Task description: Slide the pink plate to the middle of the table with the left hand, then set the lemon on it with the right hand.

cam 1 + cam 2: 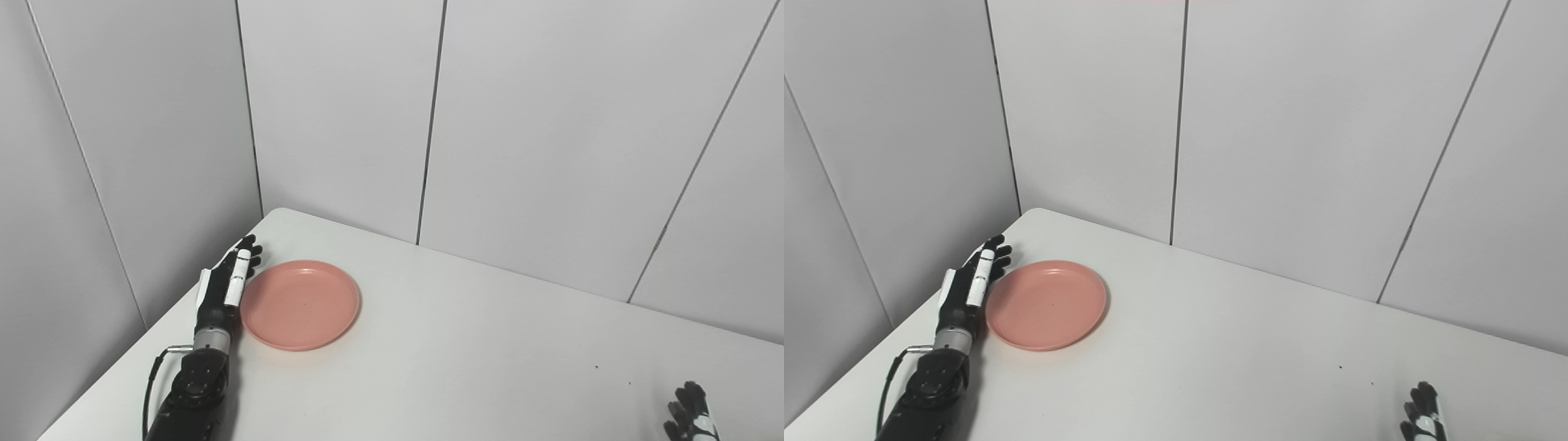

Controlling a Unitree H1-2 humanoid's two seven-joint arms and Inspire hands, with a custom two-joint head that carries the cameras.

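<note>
A pink plate (299, 304) lies empty on the white table (465, 349), toward its far left corner. My left hand (228, 282) stands on edge right against the plate's left rim, open, fingers stretched out flat and pointing away from me. It holds nothing. Only the fingertips of my right hand (691, 413) show at the bottom right corner, spread a little and empty. No lemon appears in either view.
Grey panel walls (520, 122) close in the table at the back and on the left. The table's left edge runs just beside my left forearm (190, 392). A few dark specks (596, 367) mark the tabletop near my right hand.
</note>
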